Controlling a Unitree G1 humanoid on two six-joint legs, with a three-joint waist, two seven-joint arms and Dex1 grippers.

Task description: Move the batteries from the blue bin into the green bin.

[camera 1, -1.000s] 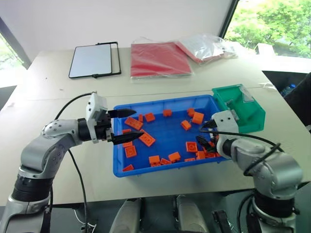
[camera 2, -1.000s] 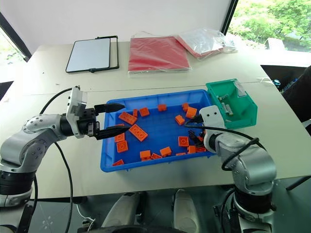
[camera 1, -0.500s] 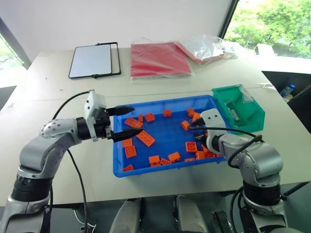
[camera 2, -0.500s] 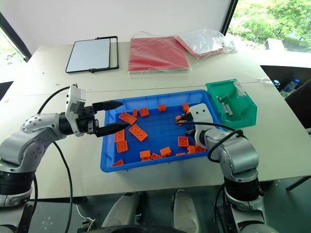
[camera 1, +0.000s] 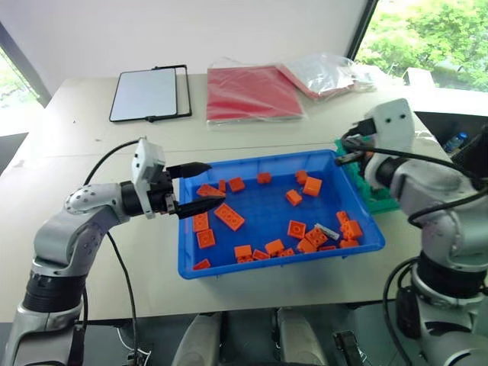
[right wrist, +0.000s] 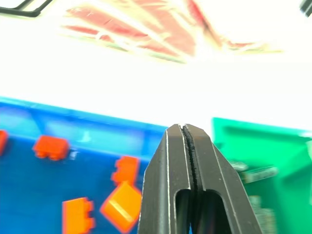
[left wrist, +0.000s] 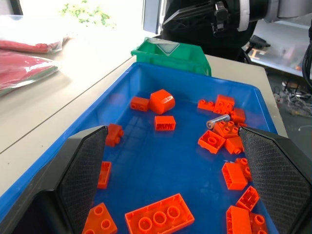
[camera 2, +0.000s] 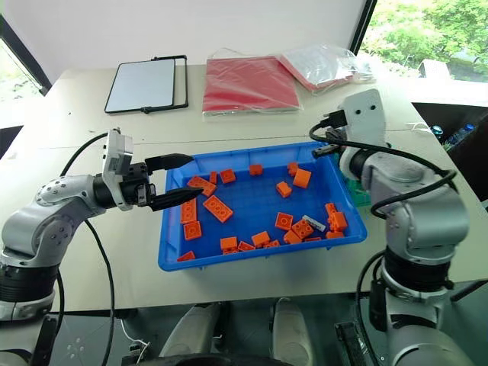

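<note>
The right gripper (right wrist: 189,134), its two black fingers pressed flat together with nothing seen between them, had been lifted out of the wide, shallow bright-blue plastic tray (camera 1: 259,263) to the far left corner of the small, deep green plastic bin (camera 1: 377,200). A slim silver-grey battery (camera 1: 328,231) was left lying among the orange toy bricks (camera 1: 229,216) at the tray's right end, suggesting a missed pick, while others were glimpsed inside the bin. The left gripper (camera 1: 197,187) was held parted and empty over the tray's left rim.
</note>
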